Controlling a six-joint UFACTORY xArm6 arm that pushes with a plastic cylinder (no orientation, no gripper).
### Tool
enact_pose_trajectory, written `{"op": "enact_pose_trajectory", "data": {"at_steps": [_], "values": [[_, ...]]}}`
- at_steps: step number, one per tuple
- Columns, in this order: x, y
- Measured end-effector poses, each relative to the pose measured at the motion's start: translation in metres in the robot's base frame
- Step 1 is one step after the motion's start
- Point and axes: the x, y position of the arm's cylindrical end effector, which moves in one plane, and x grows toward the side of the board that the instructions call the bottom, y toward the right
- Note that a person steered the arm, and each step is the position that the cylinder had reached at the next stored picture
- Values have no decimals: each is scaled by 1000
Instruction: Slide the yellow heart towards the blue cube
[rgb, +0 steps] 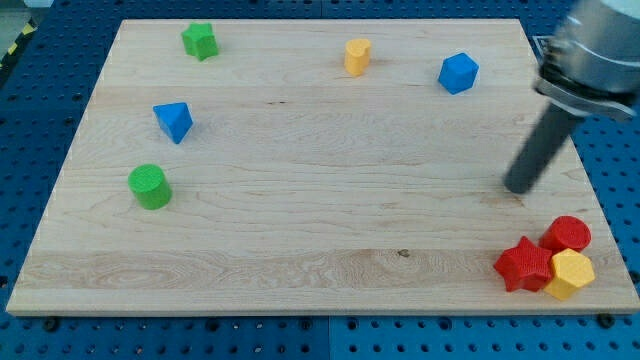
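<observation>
1. The wooden table (300, 200) lies on a blue perforated base.
2. There is no hand; my tip (517, 188) holds nothing and stands well right of the heart.
3. The blue cube (458, 73) sits near the top right.
4. The yellow heart (357, 57) lies left of it; I should circle to the heart's left and push rightward.

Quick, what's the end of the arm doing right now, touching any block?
My tip: no claw, just a rod; touching nothing, on bare board at the view's right, above the red star, far from the yellow heart.
</observation>
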Motion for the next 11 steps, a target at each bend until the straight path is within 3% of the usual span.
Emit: {"op": "enact_pose_trajectory", "data": {"at_steps": [3,4,5,6,8,9,10,11], "values": [[-140,-225],[-192,-262],[-236,-246],[-236,-204],[-104,-69],[-63,-46],[-73,-119],[-123,-161]]}}
